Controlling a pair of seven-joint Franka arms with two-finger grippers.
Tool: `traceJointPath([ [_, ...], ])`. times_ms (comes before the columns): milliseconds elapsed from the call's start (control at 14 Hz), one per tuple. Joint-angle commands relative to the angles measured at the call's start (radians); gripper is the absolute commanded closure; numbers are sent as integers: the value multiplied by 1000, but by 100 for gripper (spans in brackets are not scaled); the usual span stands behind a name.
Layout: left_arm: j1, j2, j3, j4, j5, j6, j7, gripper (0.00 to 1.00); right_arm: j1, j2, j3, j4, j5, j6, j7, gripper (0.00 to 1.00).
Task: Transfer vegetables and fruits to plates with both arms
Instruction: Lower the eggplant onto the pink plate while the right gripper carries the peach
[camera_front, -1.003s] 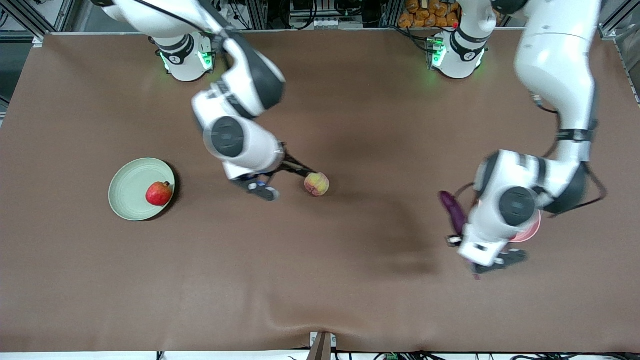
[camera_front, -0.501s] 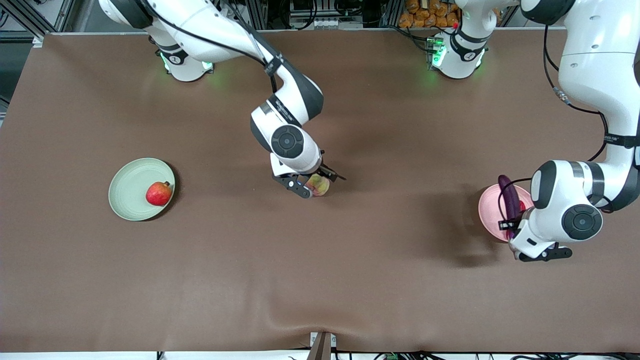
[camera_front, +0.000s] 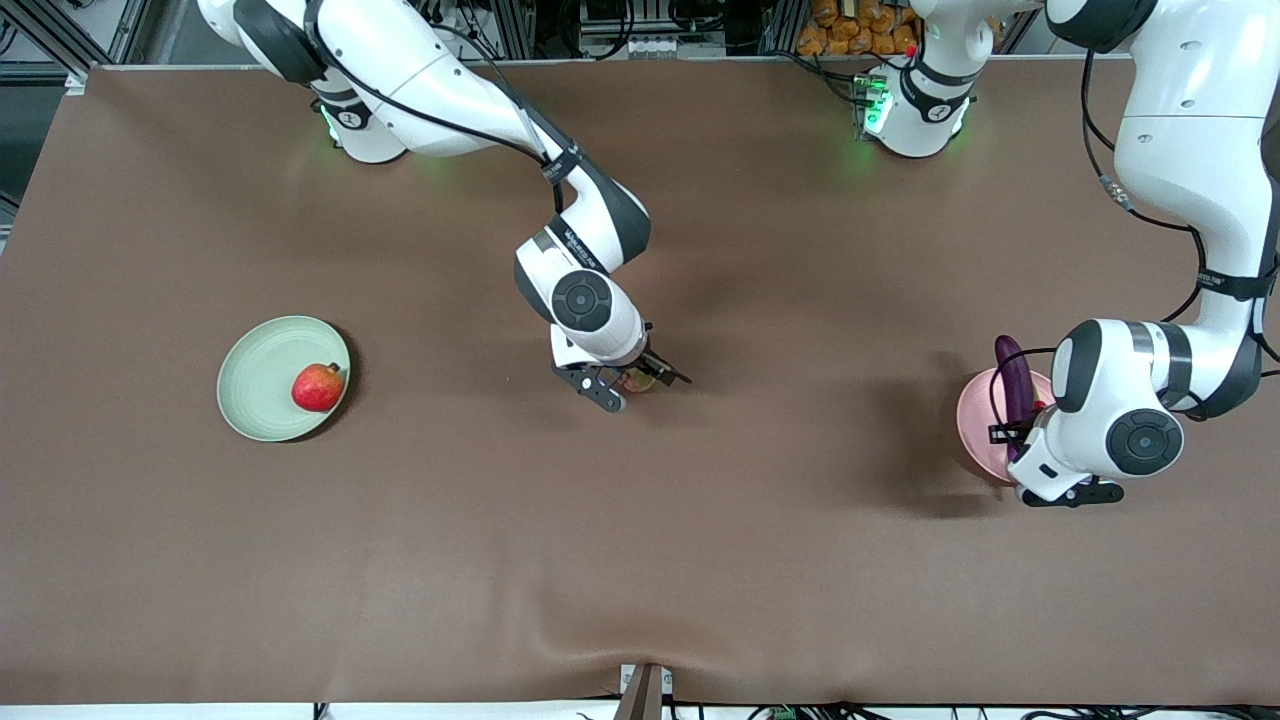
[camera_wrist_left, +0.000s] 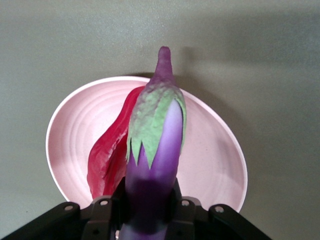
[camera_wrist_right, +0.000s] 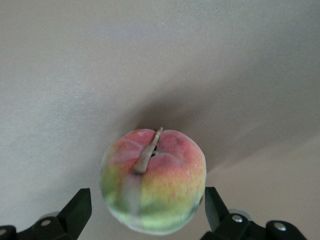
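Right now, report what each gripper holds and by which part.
The left gripper holds the eggplant by its body below the green cap, over the pink plate. The right gripper is open around the peach, gripping nothing yet.

The eggplant (camera_wrist_left: 157, 150) is smooth and shiny purple, with a dull, rough green cap. The pink plate (camera_wrist_left: 215, 165) looks matt, with faint rings, and the chili pepper (camera_wrist_left: 107, 160) is shiny. The peach (camera_wrist_right: 154, 181) looks soft and matt on the dull brown cloth of the desk (camera_front: 700, 560).
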Motion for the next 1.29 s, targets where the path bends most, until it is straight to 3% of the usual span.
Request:
traceJointPath([
  [0, -3, -1, -5, -2, 28, -10, 3, 0, 16, 19, -11, 15, -32, 10, 56, 67],
  [72, -5, 1, -5, 0, 28, -10, 2, 0, 10, 19, -14, 18, -45, 9, 58, 78],
  [143, -5, 1, -5, 0, 28, -10, 2, 0, 0, 13, -14, 24, -49, -5, 49, 99],
  [215, -5, 1, -5, 0, 28, -10, 2, 0, -18, -4, -14, 37, -46, -55, 43, 100],
  [501, -5, -6, -5, 4, 28, -10, 2, 0, -202, -91, -7, 199, -27, -581, -199, 100],
  [716, -10, -51, -15, 7, 28, -11, 2, 0, -395, -217, -5, 190, 25, -768, -499, 100],
  [931, -22, -131, -31, 12, 27, -11, 2, 0, -557, -280, -11, 175, 24, -898, -762, 100],
  [1075, -25, -162, -52, 23, 25, -11, -15, 0, -645, -331, -17, 99, 19, -907, -909, 100],
  [1218, -30, -197, -55, 26, 25, -11, -13, 0, -656, -378, -68, 32, 16, -909, -970, 100],
])
